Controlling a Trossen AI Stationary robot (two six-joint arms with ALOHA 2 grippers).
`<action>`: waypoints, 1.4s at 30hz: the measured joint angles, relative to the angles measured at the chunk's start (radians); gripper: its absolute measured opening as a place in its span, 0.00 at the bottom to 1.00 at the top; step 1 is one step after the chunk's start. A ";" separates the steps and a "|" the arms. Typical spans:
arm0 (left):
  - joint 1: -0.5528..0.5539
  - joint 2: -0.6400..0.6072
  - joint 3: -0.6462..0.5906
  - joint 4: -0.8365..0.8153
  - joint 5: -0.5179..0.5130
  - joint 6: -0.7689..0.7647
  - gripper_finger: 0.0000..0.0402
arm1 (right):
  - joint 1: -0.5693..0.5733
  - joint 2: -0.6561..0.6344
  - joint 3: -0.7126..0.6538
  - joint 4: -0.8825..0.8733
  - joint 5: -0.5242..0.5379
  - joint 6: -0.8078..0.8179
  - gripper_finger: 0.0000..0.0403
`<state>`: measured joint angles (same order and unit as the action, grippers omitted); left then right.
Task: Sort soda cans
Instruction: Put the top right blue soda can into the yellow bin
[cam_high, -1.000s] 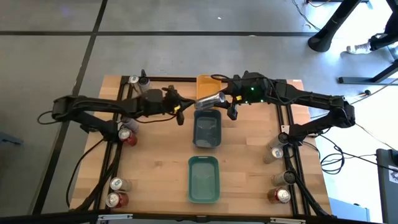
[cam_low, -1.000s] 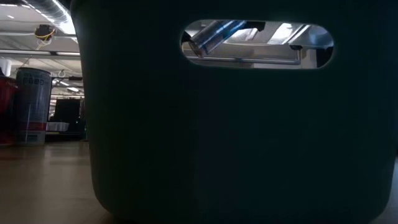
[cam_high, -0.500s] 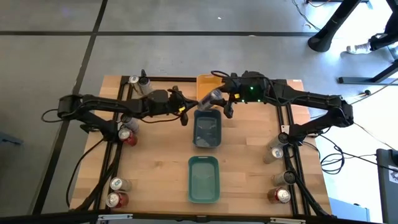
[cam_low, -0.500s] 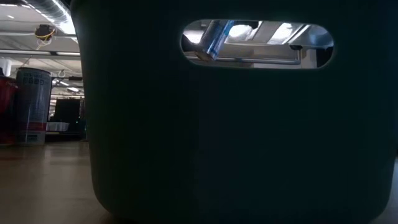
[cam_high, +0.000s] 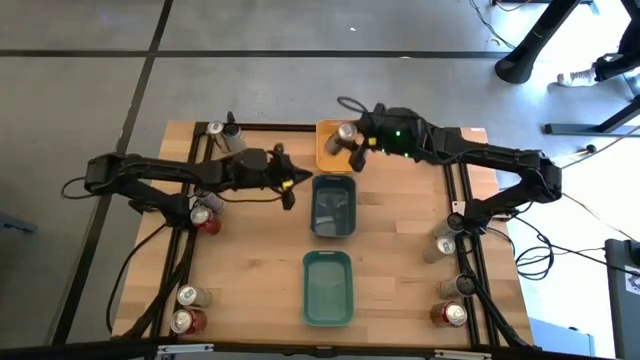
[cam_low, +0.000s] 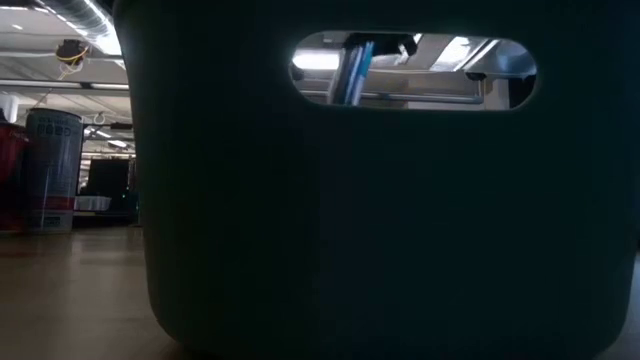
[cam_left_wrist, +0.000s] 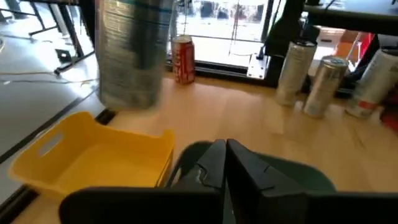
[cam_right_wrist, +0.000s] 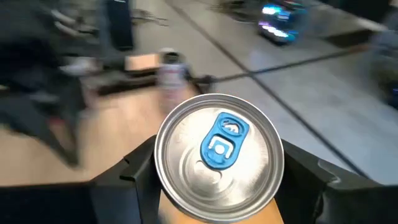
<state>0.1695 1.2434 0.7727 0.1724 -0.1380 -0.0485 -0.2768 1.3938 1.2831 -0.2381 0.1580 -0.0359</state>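
My right gripper (cam_high: 350, 140) grips a silvery-grey soda can (cam_high: 346, 134) with a blue tab (cam_right_wrist: 217, 148), held upright above the yellow tray (cam_high: 326, 152) at the table's far middle. The can also shows in the left wrist view (cam_left_wrist: 132, 53) and through the tray's handle slot in the low view (cam_low: 350, 70). My left gripper (cam_high: 288, 192) is shut and empty, just left of the far teal tray (cam_high: 333, 228), its fingertips (cam_left_wrist: 225, 163) over that tray's rim. My right gripper pinches the can's side wall just below its top rim (cam_right_wrist: 163, 163) between its two fingers (cam_right_wrist: 127, 171), one on either side. The can stands upright, top up, lifted clear over the yellow tray (cam_left_wrist: 93, 155).
A second teal tray (cam_high: 327, 310) lies near the front edge and fills the low view (cam_low: 380, 220). Cans stand along the left side (cam_high: 215, 130) (cam_high: 200, 213) (cam_high: 185, 308) and the right side (cam_high: 443, 243) (cam_high: 453, 314). Bare wood lies between trays and cans.
My right gripper has gone toward the table's far edge with the can, from over the far teal tray to over the yellow tray. It has turned the can from lying slanted to upright.
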 joint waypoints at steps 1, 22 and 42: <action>0.002 -0.025 0.000 -0.027 -0.010 0.000 0.01 | -0.014 0.000 0.000 -0.011 0.007 0.001 0.56; 0.001 -0.206 0.000 -0.327 -0.030 -0.036 0.01 | -0.296 0.301 0.000 0.041 0.012 0.039 0.56; 0.002 -0.206 0.000 -0.310 -0.030 -0.048 0.01 | -0.320 0.456 -0.001 0.153 0.059 0.089 0.56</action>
<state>0.1711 1.0374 0.7731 -0.1379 -0.1677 -0.0967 -0.5968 1.8495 1.2819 -0.0848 0.2168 0.0534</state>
